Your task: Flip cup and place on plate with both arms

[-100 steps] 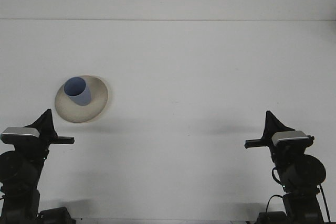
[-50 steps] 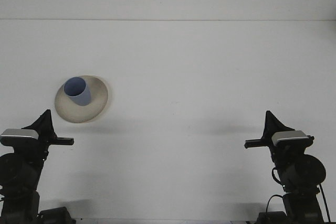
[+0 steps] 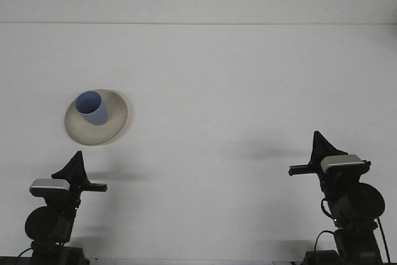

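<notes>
Blue cup (image 3: 92, 108) stands mouth-up on beige plate (image 3: 97, 116), at approx 10 o'clock on white desk (image 3: 236, 91). Left claw (image 3: 73, 169) sits just below plate at 7 o'clock; right claw (image 3: 317, 148) well apart at 4 o'clock. Fingers closed on both; neither holds anything. Judgement: task looks done or near done. To finish well: back both arms off low and slow, left esp., so nothing clips plate rim or tips cup. No brands, labels or writing legible anywhere.
</notes>
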Robot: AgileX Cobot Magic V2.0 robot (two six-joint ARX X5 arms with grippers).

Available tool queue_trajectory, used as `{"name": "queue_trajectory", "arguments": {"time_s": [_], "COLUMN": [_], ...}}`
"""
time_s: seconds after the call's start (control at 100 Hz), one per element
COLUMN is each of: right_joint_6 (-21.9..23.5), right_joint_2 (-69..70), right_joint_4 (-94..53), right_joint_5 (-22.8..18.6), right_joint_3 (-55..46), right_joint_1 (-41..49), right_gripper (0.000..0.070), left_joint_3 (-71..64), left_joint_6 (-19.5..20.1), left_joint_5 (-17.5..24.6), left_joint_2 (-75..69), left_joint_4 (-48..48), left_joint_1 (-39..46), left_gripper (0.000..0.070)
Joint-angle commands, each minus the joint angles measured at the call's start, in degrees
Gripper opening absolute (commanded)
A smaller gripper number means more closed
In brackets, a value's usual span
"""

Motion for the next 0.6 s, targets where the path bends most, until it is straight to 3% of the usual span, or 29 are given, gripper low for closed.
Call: {"name": "queue_trajectory", "arguments": {"time_s": [0.0,0.2,0.43,0.59], "right_joint_6": [0.6,0.6,0.6,0.6], "right_joint_2": [0.2,0.2,0.2,0.2], "right_joint_4": [0.7,0.7,0.9,0.9], "right_joint_5": [0.0,0.0,0.0,0.0], "right_joint_3": [0.0,0.0,0.0,0.0], "right_joint_1": [0.0,0.0,0.0,0.0], "right_gripper": [0.0,0.0,0.0,0.0], "left_joint_3": [-1.3,-4.5,-7.9,-7.9], "left_joint_6": [-1.7,-2.2,-6.2,-6.2], "left_joint_5": [-0.3,-0.3,1.0,1.0], "left_joint_2": [-2.5,-6.0,-6.0,-5.9], "left_joint_4": [0.5,-0.3,4.5,4.5], "left_joint_1": [-0.1,-0.1,-0.1,-0.1], "left_gripper": [0.0013,0.0013,0.0014,0.0014]}}
